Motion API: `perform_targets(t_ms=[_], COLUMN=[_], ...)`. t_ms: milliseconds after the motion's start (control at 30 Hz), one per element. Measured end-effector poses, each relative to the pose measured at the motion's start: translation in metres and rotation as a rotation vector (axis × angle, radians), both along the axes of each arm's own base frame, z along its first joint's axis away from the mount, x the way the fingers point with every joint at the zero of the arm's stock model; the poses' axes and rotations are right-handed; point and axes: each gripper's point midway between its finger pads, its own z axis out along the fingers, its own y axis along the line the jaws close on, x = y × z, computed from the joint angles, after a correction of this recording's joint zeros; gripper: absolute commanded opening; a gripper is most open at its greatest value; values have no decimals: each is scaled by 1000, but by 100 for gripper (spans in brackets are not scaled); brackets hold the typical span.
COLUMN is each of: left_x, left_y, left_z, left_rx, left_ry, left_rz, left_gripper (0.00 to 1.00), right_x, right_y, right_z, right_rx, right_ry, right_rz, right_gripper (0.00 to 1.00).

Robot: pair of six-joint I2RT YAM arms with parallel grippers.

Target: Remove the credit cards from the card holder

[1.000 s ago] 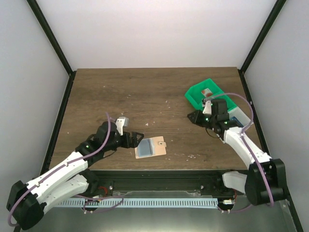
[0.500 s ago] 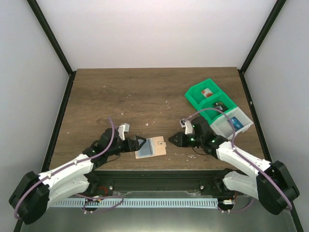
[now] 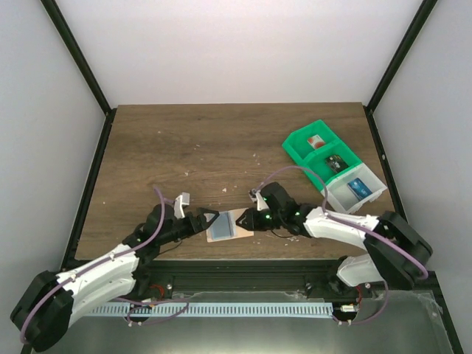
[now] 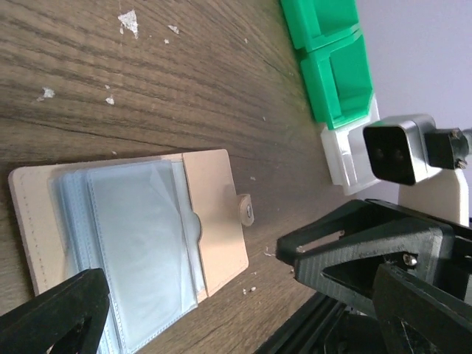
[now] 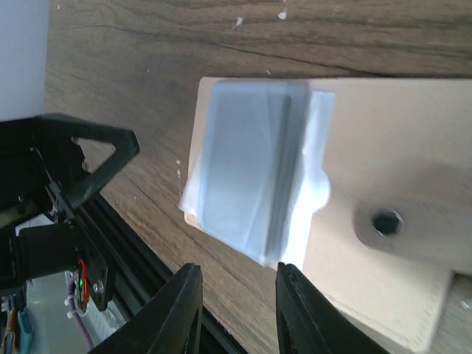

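Right arm newly low, leftward, right tool seemingly narrow over card holder; left tool wide.

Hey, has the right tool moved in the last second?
Yes. The right tool left the green tray, swung left and down in the top view, and is now at the card holder.

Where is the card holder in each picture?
Top view: the holder lies low in the middle, by the near edge of the wood.
Left wrist: lower left, blue pockets facing up.
Right wrist: fills the middle and right.
Shared landmark: its round snap on the tan flap, clear in both wrist views.
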Motion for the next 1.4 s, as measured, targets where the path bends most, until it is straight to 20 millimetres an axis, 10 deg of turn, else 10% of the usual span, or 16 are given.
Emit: perform_targets(t_ms=[700, 1100, 1400], left_x=[1, 1, 0], left_y=[30, 31, 17], left_z=[10, 3, 18], left_rx=[29, 58, -15], left_ry=[-39, -9, -37], left_rz=[108, 107, 47], left_gripper=[99, 99, 100], right_x=[6, 4, 1], right_y=[55, 56, 55], right_z=[-53, -56, -43], right_rx=[-190, -194, -168], right_ry=[35, 50, 59], right_rz=[66, 49, 14], right_gripper=[25, 16, 27])
